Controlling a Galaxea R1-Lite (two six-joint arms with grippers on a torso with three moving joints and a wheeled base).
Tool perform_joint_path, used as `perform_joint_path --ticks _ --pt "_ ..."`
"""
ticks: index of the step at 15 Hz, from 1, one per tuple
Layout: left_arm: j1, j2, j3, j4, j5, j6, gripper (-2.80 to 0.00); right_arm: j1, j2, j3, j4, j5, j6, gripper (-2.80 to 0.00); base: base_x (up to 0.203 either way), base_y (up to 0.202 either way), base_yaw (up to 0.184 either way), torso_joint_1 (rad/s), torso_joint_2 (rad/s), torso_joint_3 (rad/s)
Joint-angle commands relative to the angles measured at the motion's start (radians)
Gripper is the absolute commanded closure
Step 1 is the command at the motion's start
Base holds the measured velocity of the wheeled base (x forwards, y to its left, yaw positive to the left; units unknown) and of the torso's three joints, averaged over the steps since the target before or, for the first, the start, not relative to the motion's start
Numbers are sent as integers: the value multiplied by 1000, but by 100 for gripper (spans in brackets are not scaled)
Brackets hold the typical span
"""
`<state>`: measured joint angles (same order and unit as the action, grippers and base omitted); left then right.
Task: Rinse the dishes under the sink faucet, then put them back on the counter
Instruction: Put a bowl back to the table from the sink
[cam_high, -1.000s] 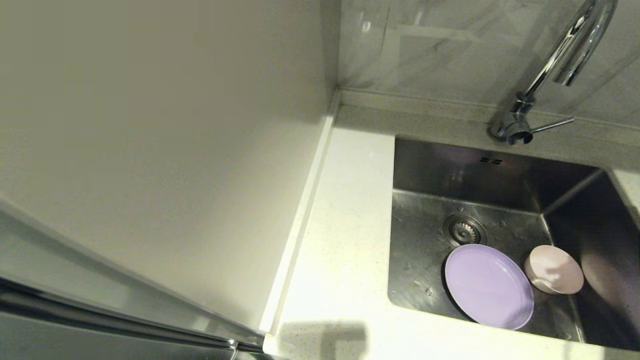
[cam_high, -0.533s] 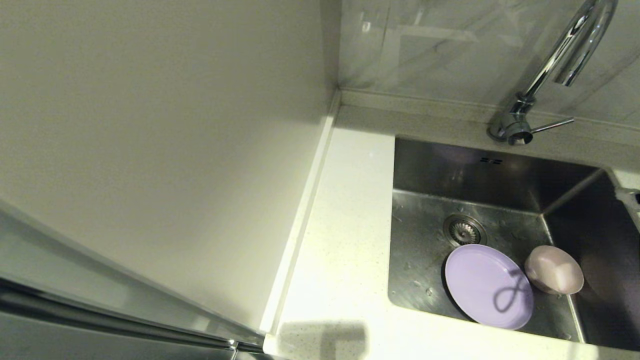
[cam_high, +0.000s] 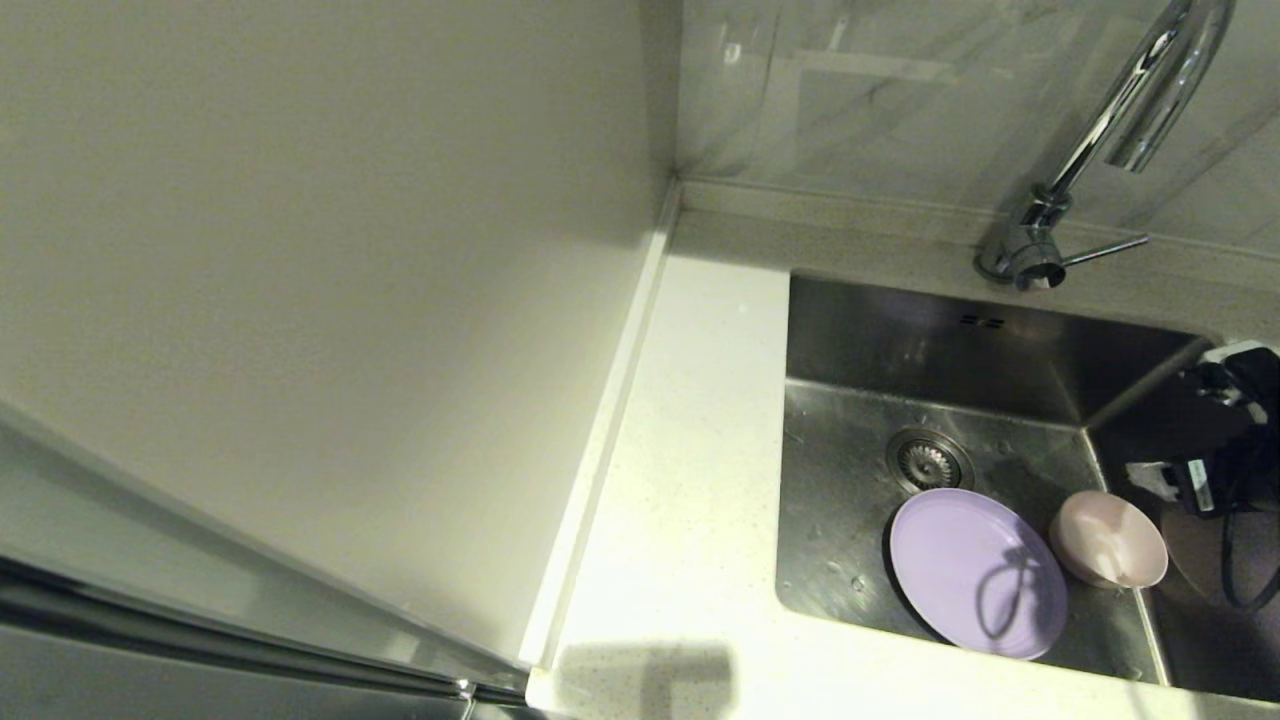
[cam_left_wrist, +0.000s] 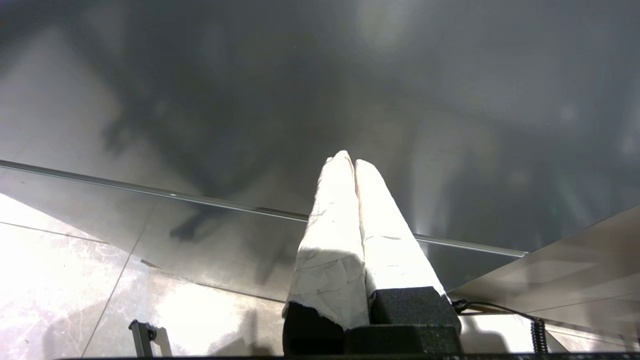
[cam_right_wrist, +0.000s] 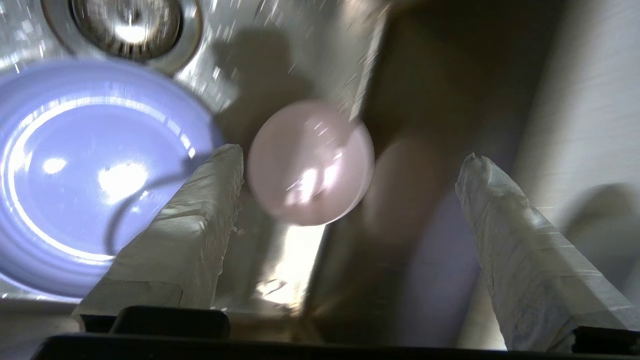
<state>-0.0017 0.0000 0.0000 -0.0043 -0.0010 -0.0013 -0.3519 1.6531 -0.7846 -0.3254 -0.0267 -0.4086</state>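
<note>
Right hand (cam_right_wrist: 350, 190): spread wide, empty, above pink bowl (cam_high: 1108, 540) beside lilac plate (cam_high: 977, 572) in sink (cam_high: 850, 560). Left hand (cam_left_wrist: 350, 165): clenched, parked. Risk: smooth bowl rim slipping from fingers, knocking plate.

**Two dishes resting in a steel sink beneath a chrome tap**

A rectangular stainless steel sink (cam_high: 850, 330) with square corners is set into a white, finely speckled counter (cam_high: 690, 450). A round metal drain strainer (cam_high: 928, 460) sits in the sink floor, which is dotted with water droplets. A flat lilac round plate (cam_high: 975, 570) lies face up just in front of the drain, near the front wall. Immediately to its right, a small pale pink bowl (cam_high: 1108, 540) sits tilted on the sink floor by the right wall. A tall chrome gooseneck faucet (cam_high: 1120, 110) rises behind the sink, its thin side lever (cam_high: 1105, 250) pointing right. No water is visibly running.
</note>
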Motion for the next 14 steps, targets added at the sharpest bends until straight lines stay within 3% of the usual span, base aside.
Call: perform_joint_path --ticks 1,7,11,14 --pt "0 0 3 0 1 0 0 4 129 -16 -3 18 7 -280 0 0 0 0 0 0" --pt "0 -1 3 0 1 0 0 9 324 -112 -40 79 66 -280 0 0 0 0 0 0" --pt "0 0 3 0 1 0 0 2 412 -128 -46 84 77 -280 0 0 0 0 0 0" --pt "0 0 3 0 0 0 0 -6 461 -175 -81 75 128 -280 0 0 0 0 0 0"
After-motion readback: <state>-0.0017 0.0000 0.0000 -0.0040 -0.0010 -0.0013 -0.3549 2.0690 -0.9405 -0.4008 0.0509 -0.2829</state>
